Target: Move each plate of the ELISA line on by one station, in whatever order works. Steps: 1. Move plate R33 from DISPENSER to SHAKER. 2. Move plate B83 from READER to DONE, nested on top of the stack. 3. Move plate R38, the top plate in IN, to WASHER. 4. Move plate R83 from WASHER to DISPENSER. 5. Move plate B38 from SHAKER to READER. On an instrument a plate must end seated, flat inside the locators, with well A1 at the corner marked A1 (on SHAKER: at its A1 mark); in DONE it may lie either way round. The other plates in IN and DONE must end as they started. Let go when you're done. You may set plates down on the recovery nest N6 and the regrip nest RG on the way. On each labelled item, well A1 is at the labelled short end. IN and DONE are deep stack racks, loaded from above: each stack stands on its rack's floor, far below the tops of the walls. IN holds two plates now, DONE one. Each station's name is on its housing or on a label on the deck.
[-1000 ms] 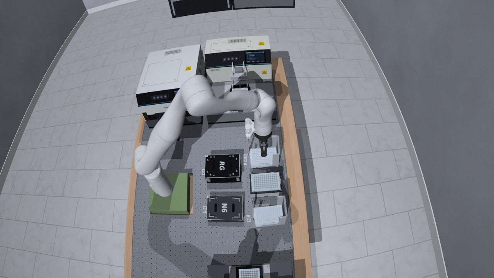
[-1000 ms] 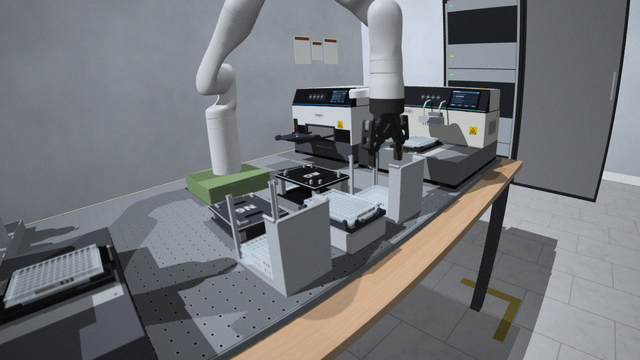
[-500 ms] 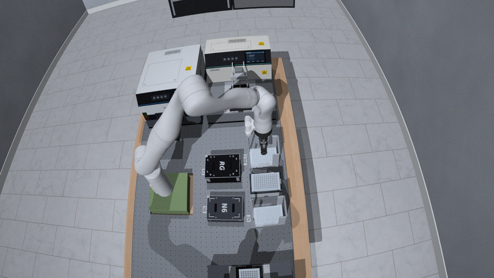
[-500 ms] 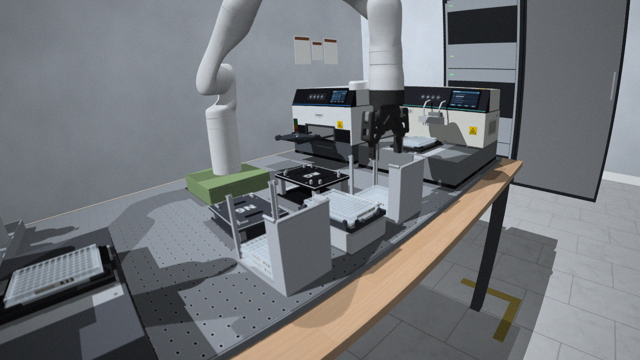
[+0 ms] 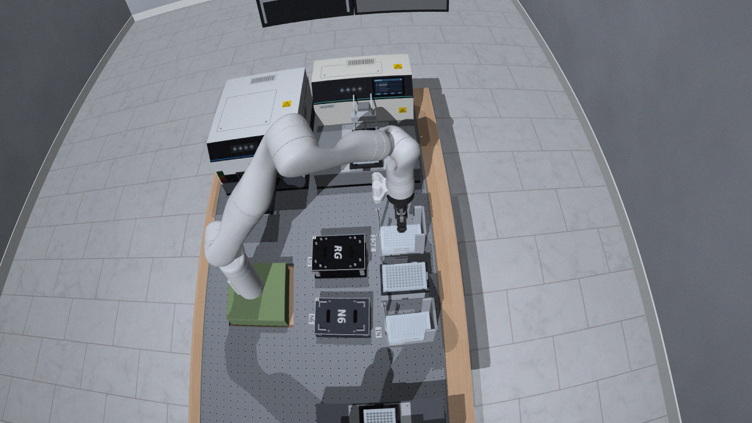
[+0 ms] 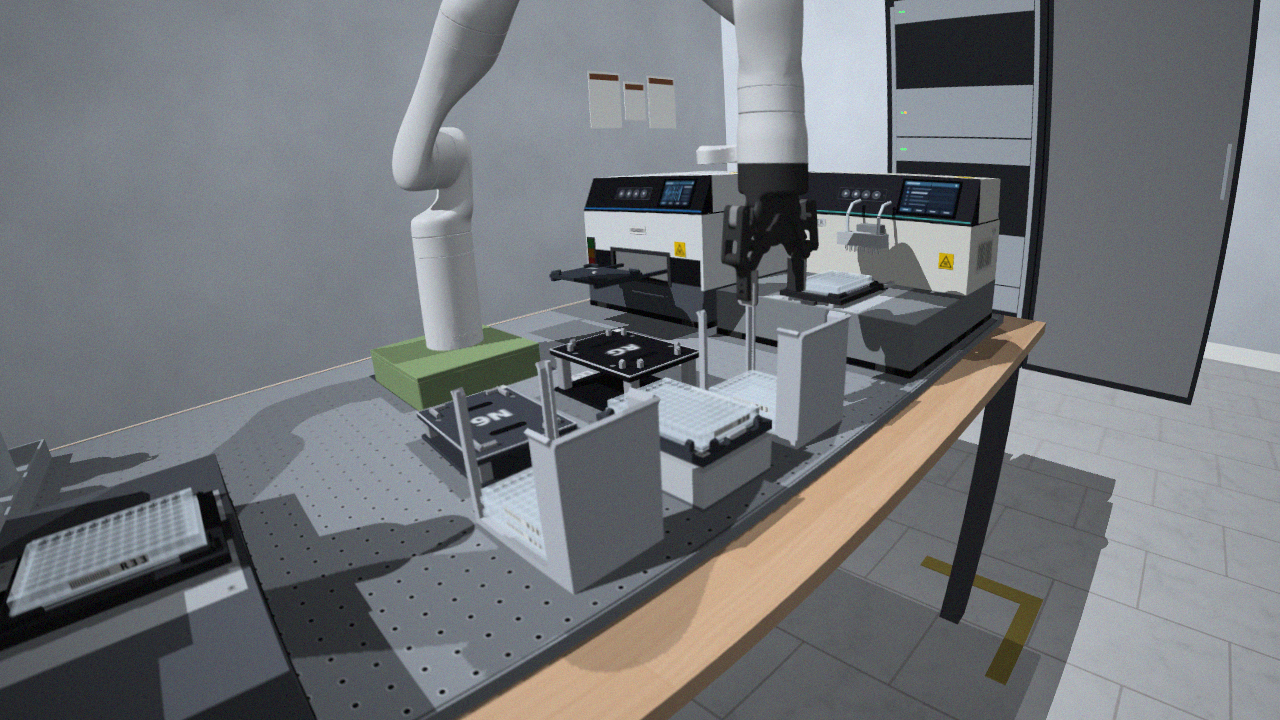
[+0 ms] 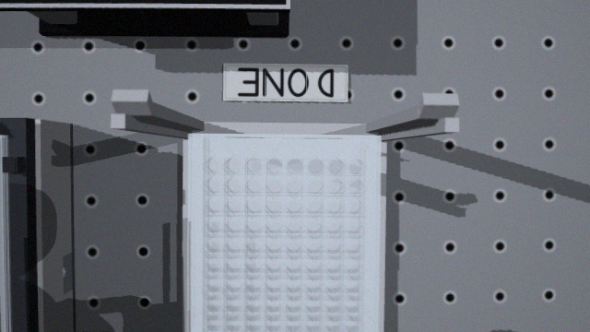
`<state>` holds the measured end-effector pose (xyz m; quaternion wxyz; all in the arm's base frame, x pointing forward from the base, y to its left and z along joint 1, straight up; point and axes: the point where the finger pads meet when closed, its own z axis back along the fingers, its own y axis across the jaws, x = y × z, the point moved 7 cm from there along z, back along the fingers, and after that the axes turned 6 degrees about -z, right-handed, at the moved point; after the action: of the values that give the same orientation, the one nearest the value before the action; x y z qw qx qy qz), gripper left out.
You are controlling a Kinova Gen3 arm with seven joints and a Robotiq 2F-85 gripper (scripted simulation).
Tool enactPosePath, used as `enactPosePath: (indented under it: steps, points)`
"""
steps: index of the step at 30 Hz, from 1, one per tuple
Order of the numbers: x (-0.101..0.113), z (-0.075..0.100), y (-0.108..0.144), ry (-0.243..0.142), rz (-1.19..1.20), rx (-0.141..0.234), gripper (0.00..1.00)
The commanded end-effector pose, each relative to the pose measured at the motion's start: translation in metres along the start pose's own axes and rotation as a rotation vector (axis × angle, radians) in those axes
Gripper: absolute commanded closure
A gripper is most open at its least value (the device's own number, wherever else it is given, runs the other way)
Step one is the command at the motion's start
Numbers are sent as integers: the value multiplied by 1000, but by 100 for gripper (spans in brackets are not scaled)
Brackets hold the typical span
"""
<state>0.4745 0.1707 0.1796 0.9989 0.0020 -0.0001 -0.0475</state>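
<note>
My gripper (image 5: 401,227) (image 6: 770,282) is open and empty. It hangs straight above the DONE rack (image 5: 422,225) (image 6: 810,376) (image 7: 152,114), clear of the tops of its walls. A white well plate (image 5: 397,241) (image 6: 744,386) (image 7: 283,231) lies flat low inside that rack, on top of the stack. My fingers do not show in the wrist view. The reader's tray (image 6: 597,270) sticks out empty. One plate (image 6: 836,283) sits on the washer. Another plate (image 5: 403,277) (image 6: 693,411) sits on the low block between the racks. The R33 plate (image 5: 378,415) (image 6: 107,541) sits on the dispenser at the near end.
The IN rack (image 5: 432,321) (image 6: 595,488) holds plates (image 5: 406,327) (image 6: 510,503) near the front edge. The black RG nest (image 5: 338,252) (image 6: 624,357) and N6 nest (image 5: 341,315) (image 6: 490,427) are bare. The arm's green base (image 5: 273,299) (image 6: 456,362) stands at the left.
</note>
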Motion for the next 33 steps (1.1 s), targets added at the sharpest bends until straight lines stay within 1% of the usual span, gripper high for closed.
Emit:
enactPosePath:
  steps: [1, 33]
  points:
    - [1, 8, 0, -3, 5, 6, 0]
    - [0, 46, 0, -3, 5, 6, 0]
